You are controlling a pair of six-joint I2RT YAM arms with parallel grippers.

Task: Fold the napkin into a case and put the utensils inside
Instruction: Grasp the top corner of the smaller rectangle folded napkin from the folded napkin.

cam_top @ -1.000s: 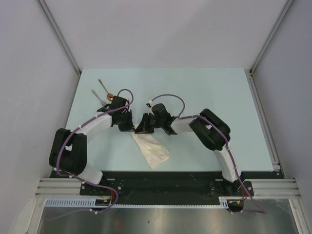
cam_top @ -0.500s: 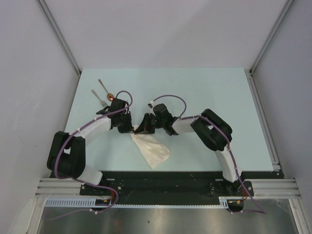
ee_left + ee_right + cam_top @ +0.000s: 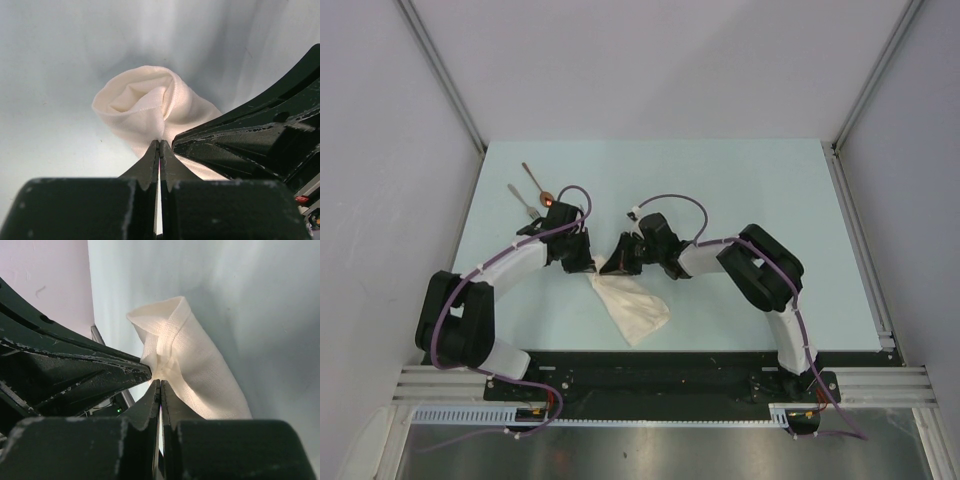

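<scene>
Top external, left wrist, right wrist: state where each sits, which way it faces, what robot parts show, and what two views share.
Top external: above, behind the bases, looking down at the table; both arms show.
Left wrist: on the left arm, facing along the left gripper, shut on the napkin.
Right wrist: on the right arm, facing along the right gripper, likewise shut.
Shared: each wrist view shows the napkin and the other gripper beside it.

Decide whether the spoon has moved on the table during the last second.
No. The spoon lies where it did, beside the fork near the table's far-left corner, handle angled toward that corner.
</scene>
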